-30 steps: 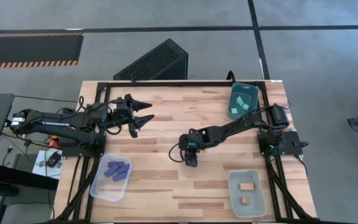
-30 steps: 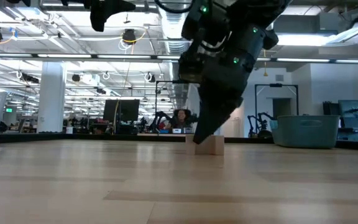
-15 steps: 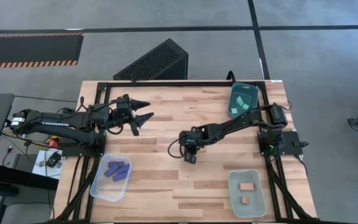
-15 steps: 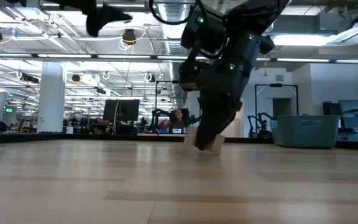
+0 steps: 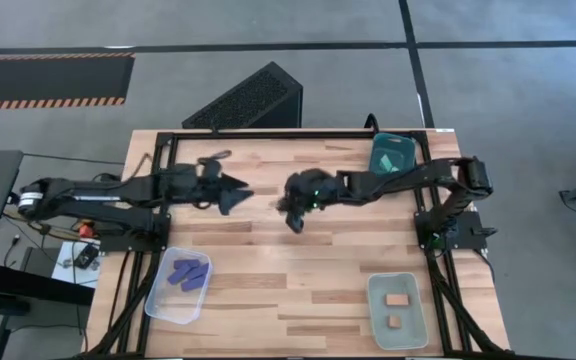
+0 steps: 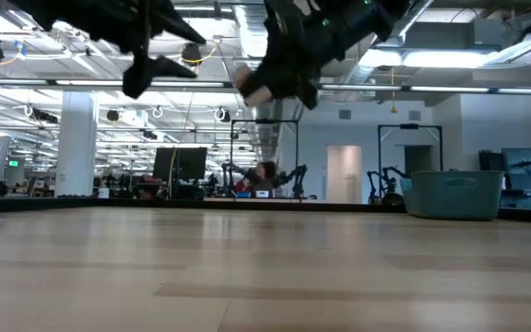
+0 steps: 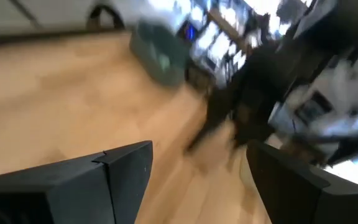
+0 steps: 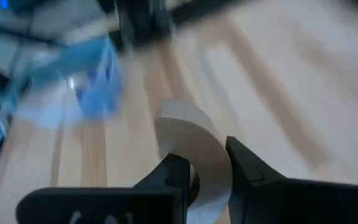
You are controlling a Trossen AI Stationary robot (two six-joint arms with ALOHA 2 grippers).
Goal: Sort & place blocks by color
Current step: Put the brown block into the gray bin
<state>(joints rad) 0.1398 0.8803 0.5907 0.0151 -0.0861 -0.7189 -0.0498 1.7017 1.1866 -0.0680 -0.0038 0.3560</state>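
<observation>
From where I stand there is no lettering I can make out anywhere. The left arm (image 5: 88, 192) carries a pale marking along its side in the high view, but it is too small to read. The bins, the worktop (image 5: 268, 290) and the room behind show no legible label, number or sign

A tan wooden arch block (image 8: 197, 162) is sitting pinched between the jaws of the right gripper (image 8: 207, 168), raised well above the table; in the low view it is showing as a pale piece (image 6: 252, 85) up near the top. Dark blue-purple bars (image 5: 186, 274) are lying together in the clear bin. Light teal cubes (image 5: 389, 165) are lying in the teal bin. Two tan blocks (image 5: 396, 300) are resting apart in another clear bin.
</observation>
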